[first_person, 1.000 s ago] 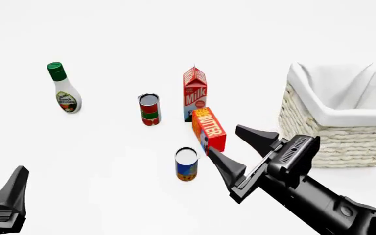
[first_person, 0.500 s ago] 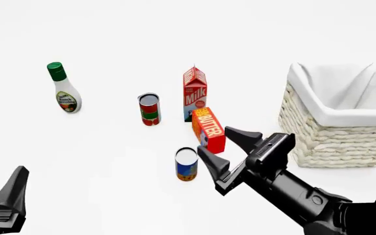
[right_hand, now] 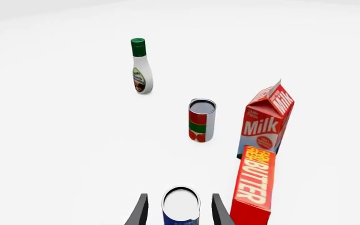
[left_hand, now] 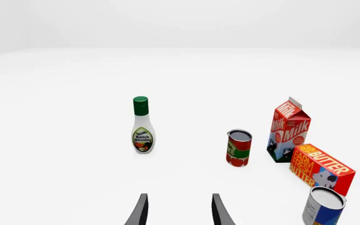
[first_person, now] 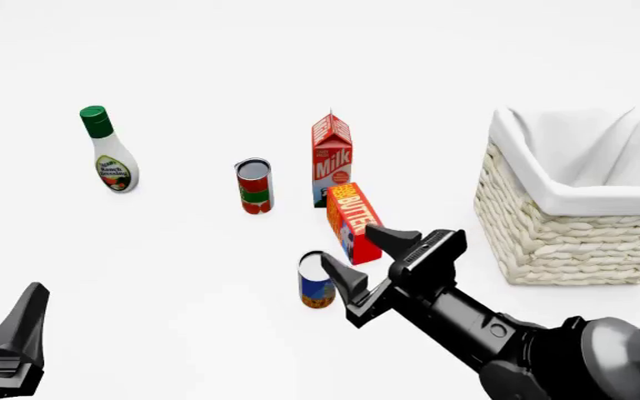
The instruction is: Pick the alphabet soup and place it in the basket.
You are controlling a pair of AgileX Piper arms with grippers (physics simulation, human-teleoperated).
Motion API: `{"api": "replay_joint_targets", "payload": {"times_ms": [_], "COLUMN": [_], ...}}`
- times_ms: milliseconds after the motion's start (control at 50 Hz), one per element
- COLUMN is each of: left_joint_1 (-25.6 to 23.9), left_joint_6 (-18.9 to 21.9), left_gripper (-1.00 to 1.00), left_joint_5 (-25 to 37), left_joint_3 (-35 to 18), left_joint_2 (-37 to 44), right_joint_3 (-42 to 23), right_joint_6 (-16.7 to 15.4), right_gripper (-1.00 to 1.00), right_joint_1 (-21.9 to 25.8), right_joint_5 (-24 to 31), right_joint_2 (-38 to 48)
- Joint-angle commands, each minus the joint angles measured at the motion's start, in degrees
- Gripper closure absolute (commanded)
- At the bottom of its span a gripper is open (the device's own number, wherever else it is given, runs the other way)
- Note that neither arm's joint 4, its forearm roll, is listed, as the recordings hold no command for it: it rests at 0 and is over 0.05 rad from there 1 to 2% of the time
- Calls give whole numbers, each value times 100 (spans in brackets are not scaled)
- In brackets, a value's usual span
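Two cans stood on the bench: the alphabet soup (first_person: 316,283) between the spread fingers of the right tool (first_person: 357,257), and a red-and-green can (first_person: 253,186) farther off. One basket (first_person: 578,200) sat at right. The left tool (left_hand: 178,211) hung open, holding nothing.

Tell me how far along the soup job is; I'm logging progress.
Early stage. Done: the right hand is open and lined up at the alphabet soup; the right wrist view shows the can between its fingers. In hand: nothing is gripped; the can stands on the table beside the butter box. Left: closing, lifting, carrying to the basket. The left hand sits idle.
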Motion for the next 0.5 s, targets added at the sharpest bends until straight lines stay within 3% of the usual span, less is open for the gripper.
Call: {"api": "replay_joint_targets", "payload": {"times_ms": [20,500], "left_joint_1": [0,0], "left_joint_6": [0,0], "left_gripper": [-100,-100], "left_joint_5": [0,0], "left_joint_3": [0,0], "left_joint_2": [0,0], "right_joint_3": [-106,-368], "right_joint_6": [59,114], "right_gripper": [-100,-100], "right_joint_1": [-25,-19], "right_joint_5": [-194,-375], "right_joint_2": [427,1070]}}
